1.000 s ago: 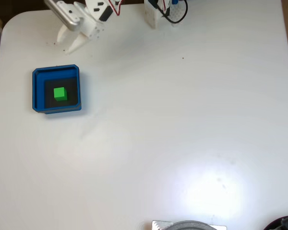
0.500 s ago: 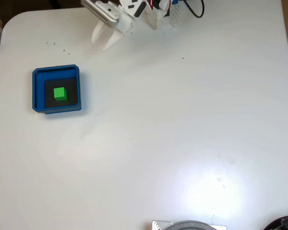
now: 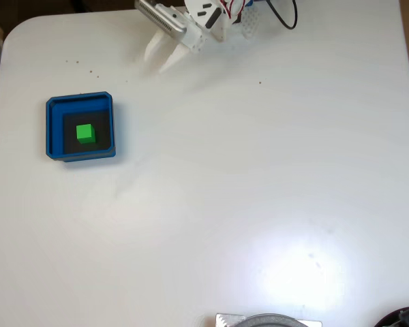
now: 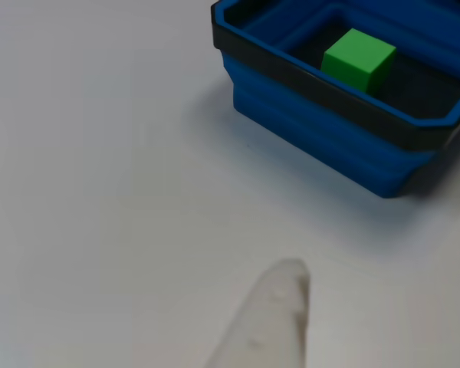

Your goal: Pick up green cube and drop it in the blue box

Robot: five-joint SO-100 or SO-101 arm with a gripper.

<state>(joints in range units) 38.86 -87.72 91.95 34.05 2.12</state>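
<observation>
The green cube (image 3: 85,133) rests on the dark floor of the blue box (image 3: 54,129) at the table's left side in the fixed view. The other view shows the same green cube (image 4: 358,60) inside the blue box (image 4: 314,142), close to the middle of its floor. My white gripper (image 3: 158,61) hangs open and empty near the table's far edge, up and to the right of the box and well apart from it. One pale fingertip (image 4: 276,310) pokes in from the bottom of the other view, short of the box.
The arm's base with its wires (image 3: 235,15) stands at the far edge. A grey round object (image 3: 267,320) and a dark thing (image 3: 403,317) sit at the near edge. The white table (image 3: 259,170) spreads wide to the right of the box.
The open gripper has swung to the right along the far edge, away from the box. The cube lies still in the box.
</observation>
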